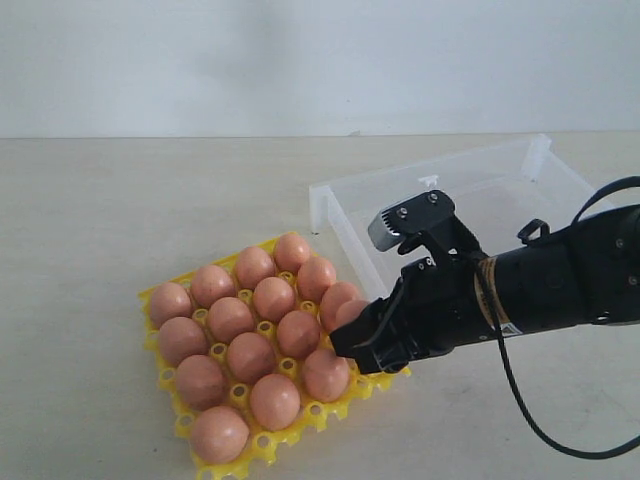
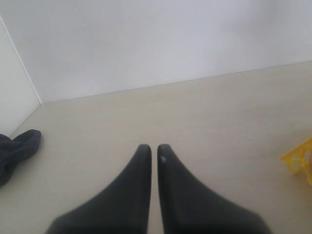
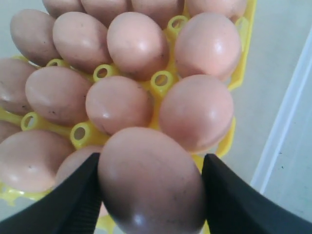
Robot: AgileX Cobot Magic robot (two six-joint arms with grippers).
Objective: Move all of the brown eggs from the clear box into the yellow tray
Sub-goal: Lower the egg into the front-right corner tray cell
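Bright yellow plastic egg tray [image 1: 262,443] with open cups and pegs sits on the pale beige tabletop [image 1: 90,220], left of centre in the exterior view. Smooth orange-brown oval eggs [image 1: 250,355] stand upright in its cups, row after row, close together. The shallow translucent clear plastic box [image 1: 335,205] with low walls lies just behind and to the right of the tray, near it but not touching; its pale rim also shows in the right wrist view [image 3: 285,122]. The black right gripper [image 1: 350,338] reaches in from the right over the tray's edge on the box side. Its fingers [image 3: 73,200] are spread wide and clamp one brown egg, the held egg [image 3: 151,180], on both flanks. The held egg is at the tray's box-side edge, right beside the seated eggs; cannot tell if it rests in a cup or hangs just above one. The left gripper [image 2: 152,148], seen in the left wrist view only, is over bare tabletop with its fingers drawn nearly together, only a thin slit between them, gripping nothing. A tray corner [image 2: 298,158] shows at that view's edge, and a dark grey cloth-like lump [image 2: 17,148] lies on the table at the other side.
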